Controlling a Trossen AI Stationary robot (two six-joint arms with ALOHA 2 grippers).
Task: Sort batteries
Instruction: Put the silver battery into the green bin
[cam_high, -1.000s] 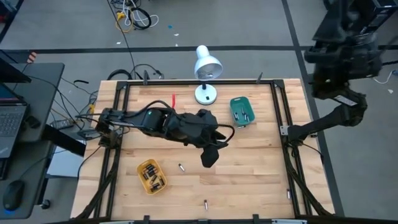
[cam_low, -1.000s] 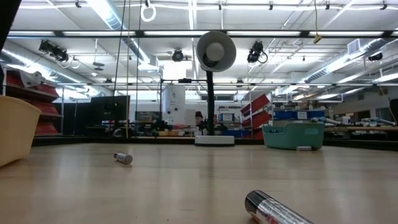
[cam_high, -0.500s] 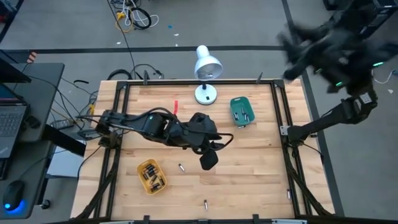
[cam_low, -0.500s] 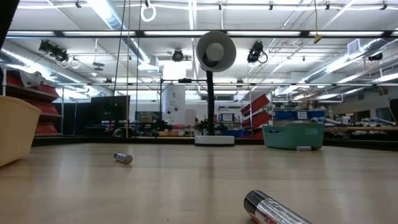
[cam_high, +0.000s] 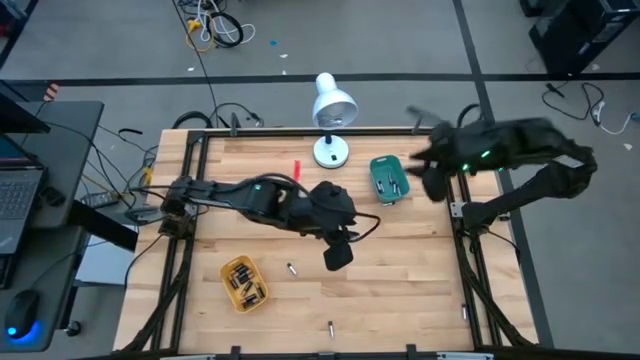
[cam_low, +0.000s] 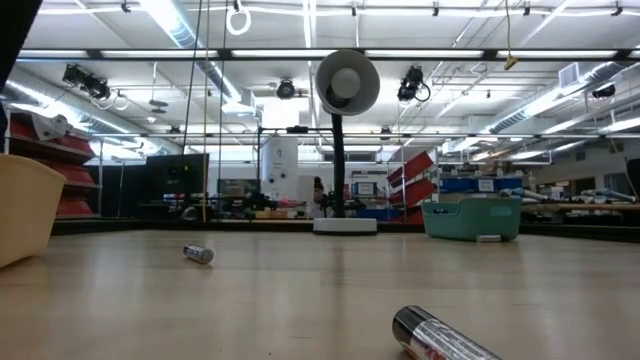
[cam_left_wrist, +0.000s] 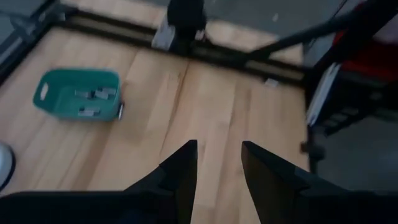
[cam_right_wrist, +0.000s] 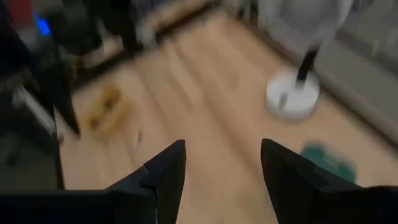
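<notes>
Left arm stretched across the middle of the table (cam_high: 400, 290), its gripper (cam_high: 337, 254) hanging over bare wood near the centre; in its wrist view the two fingers (cam_left_wrist: 184, 171) stand apart with an empty gap between them, nothing pinched; right arm reaches in from the right edge, its gripper (cam_high: 432, 178) blurred and above the table's right side, just beside the teal tray (cam_high: 389, 178); its fingers (cam_right_wrist: 168, 171) also spread with nothing between them; batteries: several lie in the yellow tray (cam_high: 243, 283) at the front left, a few in the teal tray at the back right near the white lamp (cam_high: 332, 118); one loose battery (cam_high: 291, 269) lies on the wood between the yellow tray and the left gripper; another loose battery (cam_high: 331, 326) lies near the front edge, centre, and shows close in the low view as a shiny cylinder on its side; a third small piece (cam_high: 463, 313) lies by the right rail at the front, too small to tell what it is; a red object (cam_high: 296, 167) lies at the back, left of the lamp base; both loose batteries lie apart from either gripper.
</notes>
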